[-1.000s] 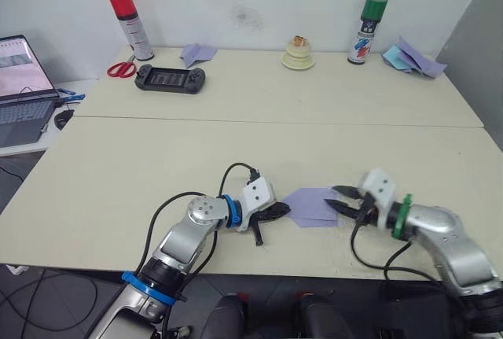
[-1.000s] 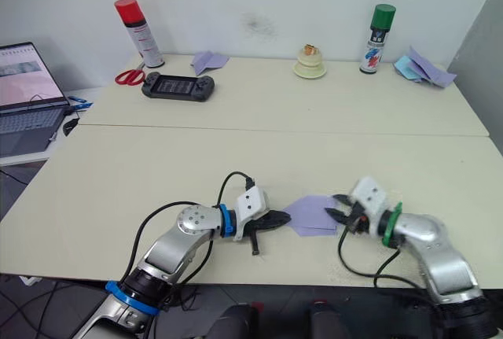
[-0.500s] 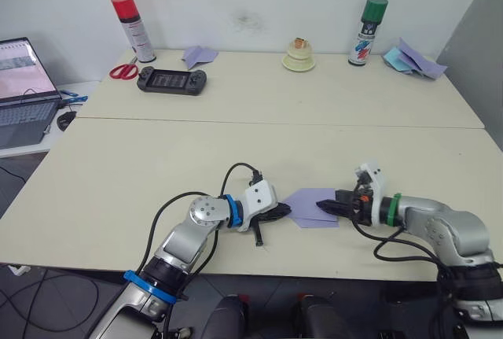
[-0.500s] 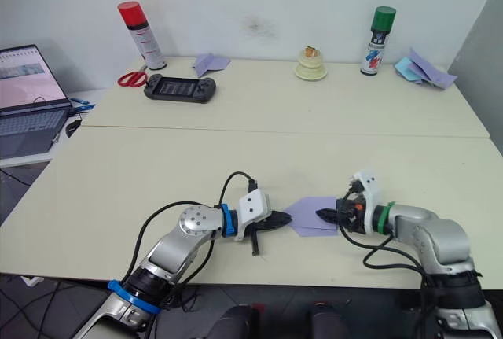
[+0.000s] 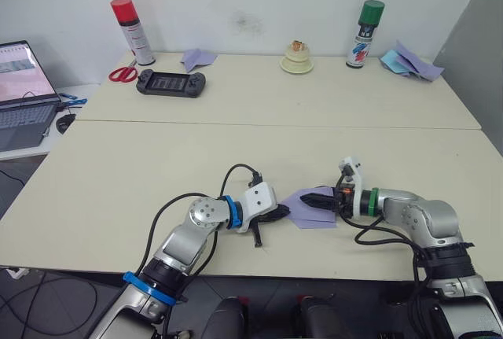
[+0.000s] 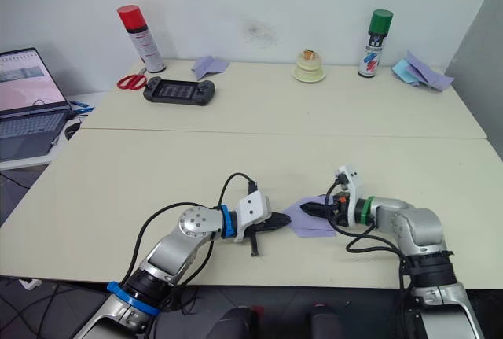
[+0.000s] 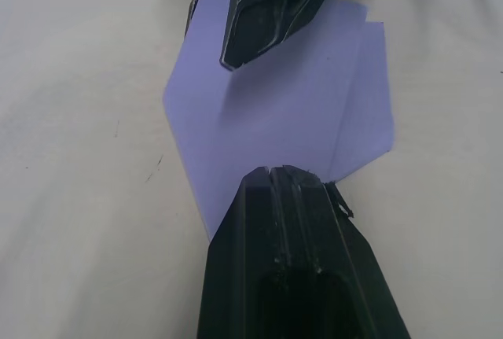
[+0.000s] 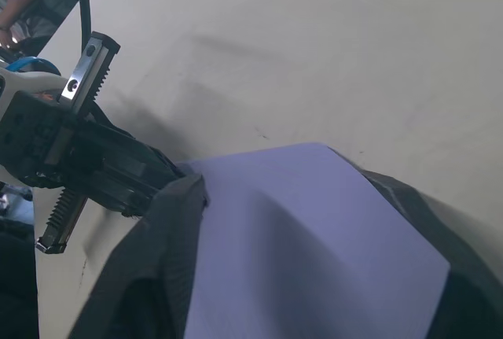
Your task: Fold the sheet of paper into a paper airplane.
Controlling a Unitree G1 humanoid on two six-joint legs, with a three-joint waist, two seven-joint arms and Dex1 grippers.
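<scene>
Lavender sheet of paper [image 5: 310,208], partly folded into a pointed wedge with layered flaps, lies flat on the cream counter [image 5: 259,142] near its front edge, about midway along it. Left claw [image 5: 280,212] sits at the sheet's left point; in the left wrist view its black fingers [image 7: 287,197] are pressed together, tips resting on the paper's edge, no paper visibly between them. Right claw [image 5: 313,200] reaches in from the right, lying low across the sheet's far portion; in the right wrist view its two fingers [image 8: 169,229] stand apart on either side of the raised lavender flap, which spans the gap between them; whether they pinch it I cannot tell. Along the counter's far edge: red-capped spray can [image 5: 125,30], red-handled scissors [image 5: 120,74], black game console [image 5: 170,82], small lavender folded paper dart [image 5: 196,57], cream round dish [image 5: 297,60], green-capped spray can [image 5: 363,23], and loose lavender and blue papers [image 5: 409,60] at the far right corner.
</scene>
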